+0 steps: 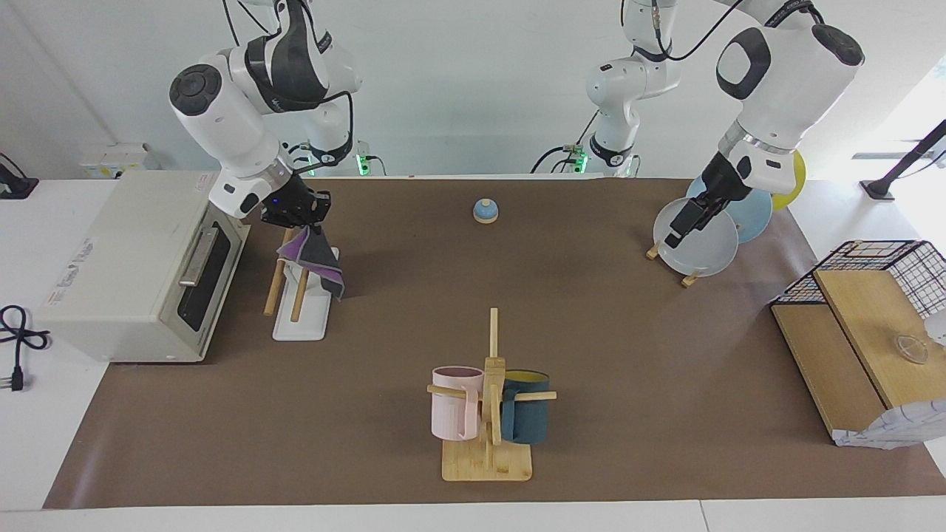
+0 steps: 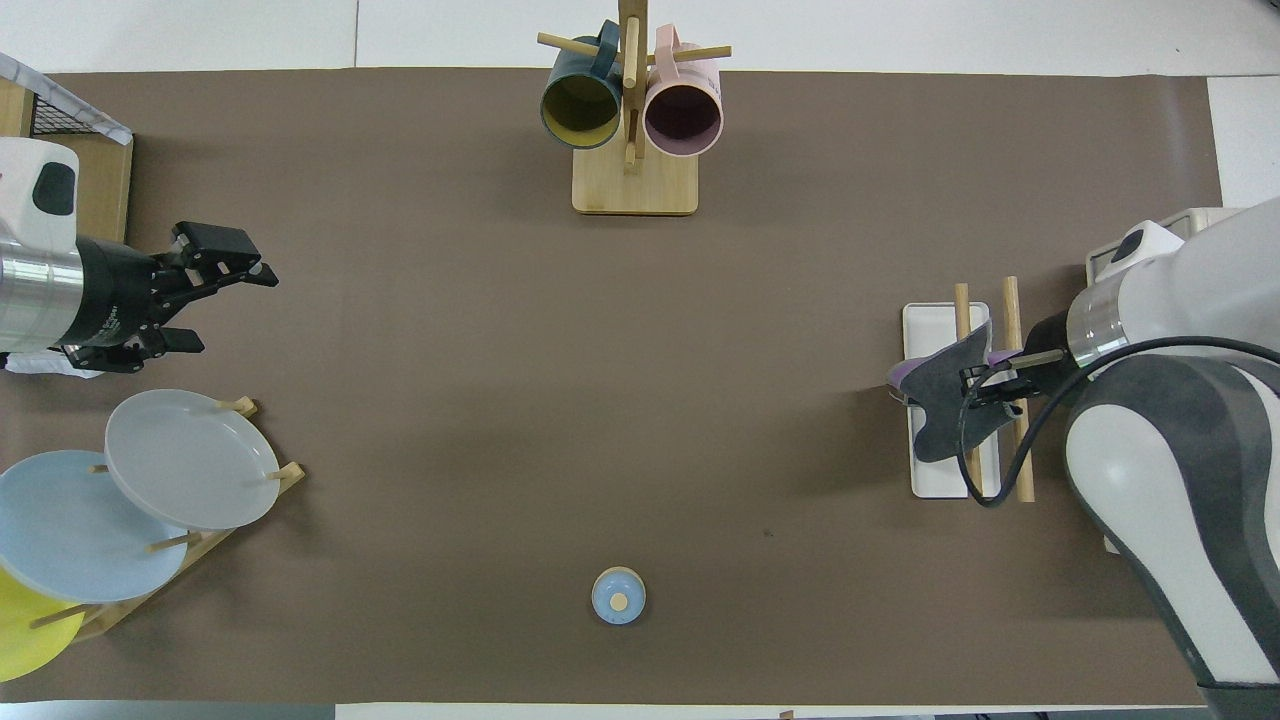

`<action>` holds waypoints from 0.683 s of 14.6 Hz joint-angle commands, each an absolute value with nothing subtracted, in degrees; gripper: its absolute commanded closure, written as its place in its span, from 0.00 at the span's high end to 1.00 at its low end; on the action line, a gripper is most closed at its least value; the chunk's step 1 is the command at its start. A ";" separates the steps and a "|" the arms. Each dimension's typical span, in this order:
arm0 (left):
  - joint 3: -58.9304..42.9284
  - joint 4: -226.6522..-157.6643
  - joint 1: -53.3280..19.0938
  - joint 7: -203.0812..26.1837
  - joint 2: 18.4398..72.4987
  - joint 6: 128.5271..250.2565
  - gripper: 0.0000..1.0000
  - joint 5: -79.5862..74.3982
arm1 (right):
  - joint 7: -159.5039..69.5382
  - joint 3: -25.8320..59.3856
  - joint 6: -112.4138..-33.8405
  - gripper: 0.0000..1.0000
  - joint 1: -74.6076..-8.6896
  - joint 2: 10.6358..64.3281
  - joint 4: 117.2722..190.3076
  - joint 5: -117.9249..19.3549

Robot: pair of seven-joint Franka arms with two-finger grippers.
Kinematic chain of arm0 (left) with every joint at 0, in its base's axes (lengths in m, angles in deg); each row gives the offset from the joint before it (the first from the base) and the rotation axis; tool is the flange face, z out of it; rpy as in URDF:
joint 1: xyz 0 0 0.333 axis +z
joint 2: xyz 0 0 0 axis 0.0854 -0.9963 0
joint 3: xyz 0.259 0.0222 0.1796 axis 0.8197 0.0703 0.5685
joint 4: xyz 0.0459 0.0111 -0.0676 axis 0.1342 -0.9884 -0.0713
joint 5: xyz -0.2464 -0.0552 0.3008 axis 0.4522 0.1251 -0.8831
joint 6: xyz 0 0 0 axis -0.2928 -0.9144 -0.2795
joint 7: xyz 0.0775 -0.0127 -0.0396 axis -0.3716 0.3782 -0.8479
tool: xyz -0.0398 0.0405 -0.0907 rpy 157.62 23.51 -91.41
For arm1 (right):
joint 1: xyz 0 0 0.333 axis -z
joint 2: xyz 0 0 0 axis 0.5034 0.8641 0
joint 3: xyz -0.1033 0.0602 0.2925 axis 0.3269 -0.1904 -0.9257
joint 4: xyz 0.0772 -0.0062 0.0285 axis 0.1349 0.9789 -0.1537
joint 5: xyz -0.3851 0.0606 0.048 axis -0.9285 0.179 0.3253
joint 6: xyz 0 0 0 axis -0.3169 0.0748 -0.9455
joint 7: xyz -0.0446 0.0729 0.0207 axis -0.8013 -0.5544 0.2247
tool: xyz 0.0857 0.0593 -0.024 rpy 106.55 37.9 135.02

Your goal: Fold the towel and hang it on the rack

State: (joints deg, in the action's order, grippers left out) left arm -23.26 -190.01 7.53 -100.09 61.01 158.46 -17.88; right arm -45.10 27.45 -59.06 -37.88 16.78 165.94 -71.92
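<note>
- Your right gripper [image 1: 309, 222] is pinched on the folded towel [image 1: 314, 258], which hangs over the rack [image 1: 299, 310] beside the toaster oven [image 1: 140, 258].
- Your left gripper [image 1: 680, 225] hangs with jaws spread wide, holding nothing, beside the plate stand's grey plate [image 1: 702, 247].

Three plates [image 1: 696, 238] on one stand at upper right, two mugs [image 1: 456, 412] on one mug tree [image 1: 491, 414], one towel [image 1: 310, 255], one rack [image 1: 304, 294], one toaster oven [image 1: 140, 262], one bell [image 1: 485, 211], two grippers [image 1: 676, 229].
</note>
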 commanded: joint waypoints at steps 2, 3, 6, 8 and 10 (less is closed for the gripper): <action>-23.43 -181.94 7.06 -87.09 57.21 150.96 1.00 -25.86 | -39.90 26.70 -61.17 0.00 -34.63 14.85 168.34 -76.43; -23.34 -180.01 6.18 -86.29 56.24 149.03 1.00 -27.45 | -38.93 26.70 -61.17 0.00 -33.84 14.85 168.34 -76.79; -14.86 -175.87 -3.90 -85.14 54.74 143.66 1.00 -31.15 | -38.22 26.70 -61.00 0.00 -32.77 14.85 168.69 -76.89; -9.39 -174.28 -9.01 -83.04 54.47 140.41 1.00 -30.81 | -37.78 26.70 -61.09 0.00 -32.51 14.76 168.78 -77.67; -8.76 -176.11 -9.56 -81.27 55.17 141.09 1.00 -30.72 | -37.25 26.70 -61.09 0.00 -31.29 14.67 169.39 -79.08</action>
State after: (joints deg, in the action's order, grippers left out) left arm -11.04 -176.69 -7.46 -83.63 55.71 142.56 -29.56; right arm -39.05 27.43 -59.99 -33.29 16.52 166.93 -77.50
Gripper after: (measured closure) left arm 0.000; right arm 0.978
